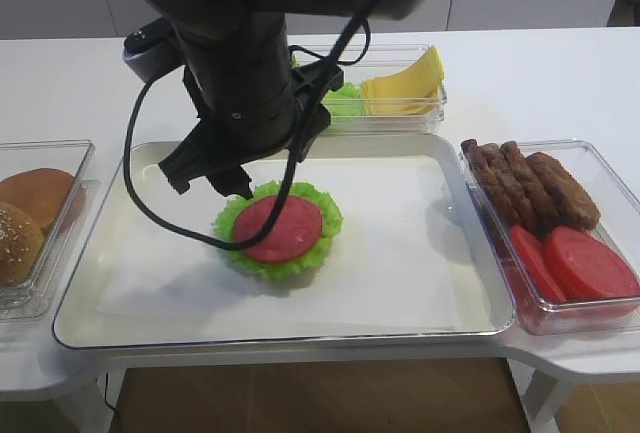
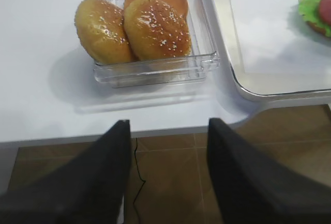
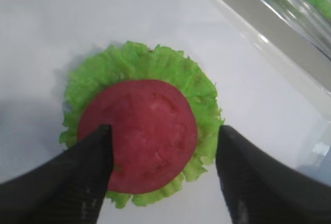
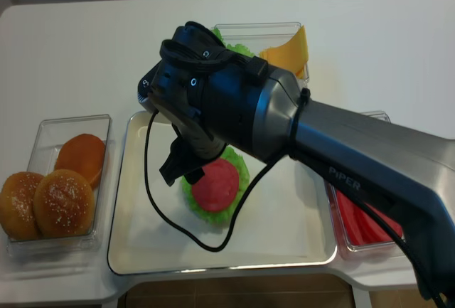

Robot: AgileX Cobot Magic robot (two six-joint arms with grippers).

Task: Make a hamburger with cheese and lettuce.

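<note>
The hamburger [image 1: 280, 229] is a ruffled green lettuce [image 1: 326, 215] leaf with a red round slice [image 1: 277, 227] on top, lying on the tray [image 1: 420, 333]. My right gripper [image 1: 212, 181] reaches across and hangs just above its left side, open and empty. In the right wrist view the stack [image 3: 139, 105] lies between and beyond the spread fingers of the right gripper [image 3: 164, 131]. The cheese [image 1: 405, 88], pale-yellow slices, stands in the back container. My left gripper [image 2: 168, 123] is open and empty, over the floor below the table's front edge.
Sesame buns [image 2: 139, 27] fill a clear box at the left [image 1: 30, 213]. A clear box at the right holds brown patties [image 1: 530, 183] and red slices [image 1: 575, 263]. More green leaves [image 1: 345, 101] sit beside the cheese. The right arm's body hides the tray's back left.
</note>
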